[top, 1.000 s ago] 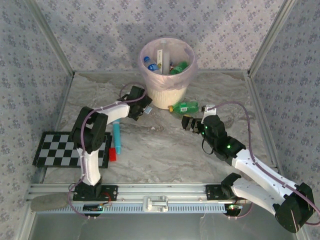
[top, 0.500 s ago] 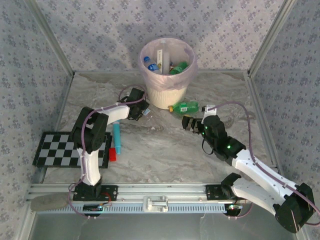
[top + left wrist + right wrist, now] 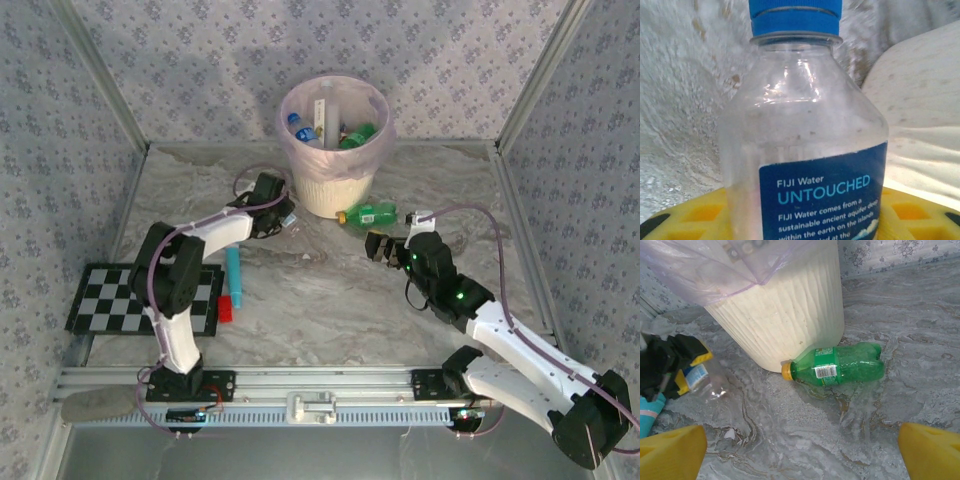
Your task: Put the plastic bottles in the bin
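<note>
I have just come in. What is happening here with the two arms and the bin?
A two-armed robot is loading the bin. The left claw grips a clear water bottle with a blue cap, just beside the bin. The right claw is open and faces a green bottle lying at the bin's foot. Other bottles already lie inside.

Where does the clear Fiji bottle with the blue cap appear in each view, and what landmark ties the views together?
Top external: the Fiji bottle is in the left claw, left of the bin's base.
Left wrist: centre, close up, cap at the top.
Right wrist: left edge, midway down.
Shared landmark: the bin, its cream wall right of the bottle.
</note>
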